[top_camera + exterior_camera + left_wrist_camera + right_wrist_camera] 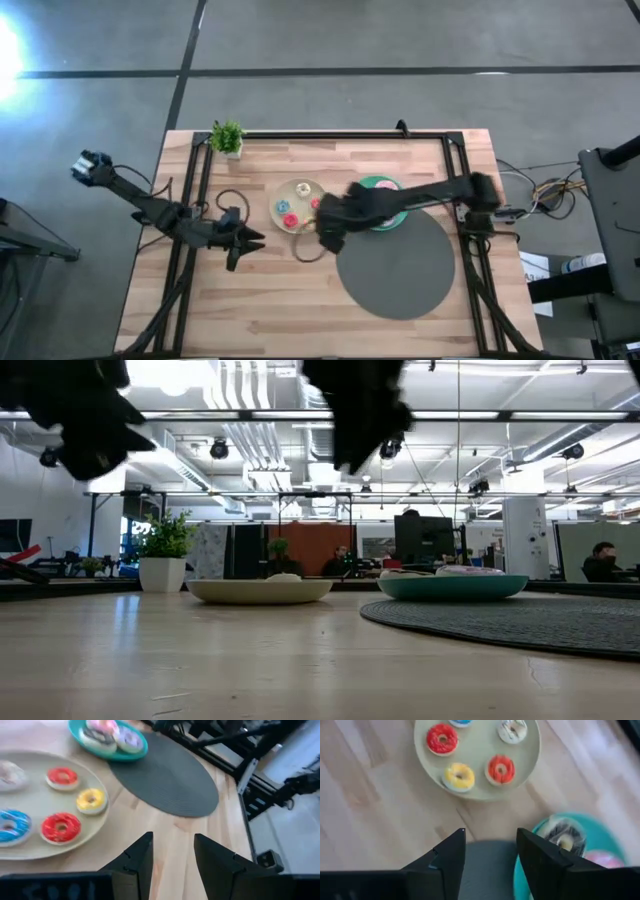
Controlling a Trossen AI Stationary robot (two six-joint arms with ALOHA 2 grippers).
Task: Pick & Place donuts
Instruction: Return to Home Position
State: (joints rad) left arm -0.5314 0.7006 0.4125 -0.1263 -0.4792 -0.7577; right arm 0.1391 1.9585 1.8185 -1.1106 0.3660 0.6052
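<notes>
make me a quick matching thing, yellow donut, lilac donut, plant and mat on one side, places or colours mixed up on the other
Column one:
1 yellow donut
2 lilac donut
3 plant
4 mat

Column two:
a on the teal plate
b dark grey
c on the beige plate
d green

Pairs: 1-c, 2-a, 3-d, 4-b
</notes>
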